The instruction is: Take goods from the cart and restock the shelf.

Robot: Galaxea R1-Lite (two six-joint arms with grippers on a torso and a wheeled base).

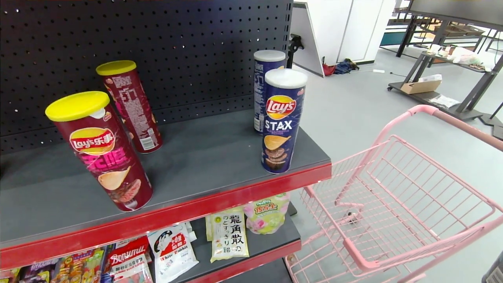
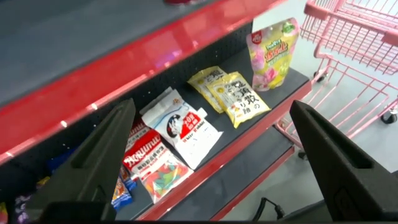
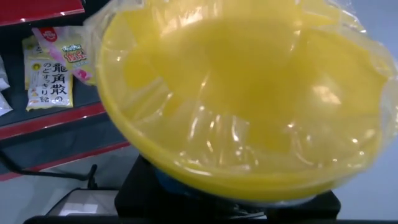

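Note:
On the grey upper shelf stand two red chip cans with yellow lids at the left. Two blue chip cans with white lids stand at its right end. The pink wire cart stands to the right of the shelf. In the right wrist view, the yellow film-wrapped lid of a chip can sits right against the camera, held off the floor in my right gripper, whose fingers are hidden. My left gripper is open in front of the lower shelf, with nothing between its fingers.
Snack bags lie on the lower shelf: a white one, yellow ones and a green-pink pouch. The red shelf lip juts out above them. Tables and a cardboard box stand far right on the grey floor.

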